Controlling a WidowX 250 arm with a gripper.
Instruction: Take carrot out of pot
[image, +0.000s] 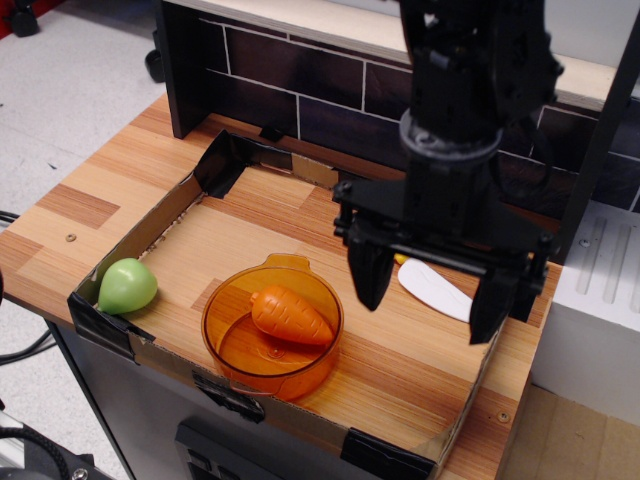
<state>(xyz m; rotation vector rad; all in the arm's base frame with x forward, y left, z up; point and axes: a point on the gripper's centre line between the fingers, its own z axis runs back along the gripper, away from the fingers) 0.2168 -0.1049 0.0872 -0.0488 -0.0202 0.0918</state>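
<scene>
The orange toy carrot (290, 315) lies on its side inside the round translucent orange pot (228, 352), pointed end toward the right. The pot stands near the front edge of the shallow cardboard tray, its tab handle (283, 262) at the back. My black gripper (432, 298) hangs open above the tray, to the right of the pot and higher than it. Its two fingers are spread wide and hold nothing. The left fingertip (371, 290) is just right of the pot's rim.
A green pear-shaped toy (126, 285) lies in the tray's front left corner. A white and yellow flat utensil (432, 288) lies on the tray floor under the gripper. The cardboard tray wall (150, 235) rings the work area. A dark tiled backsplash (300, 80) stands behind.
</scene>
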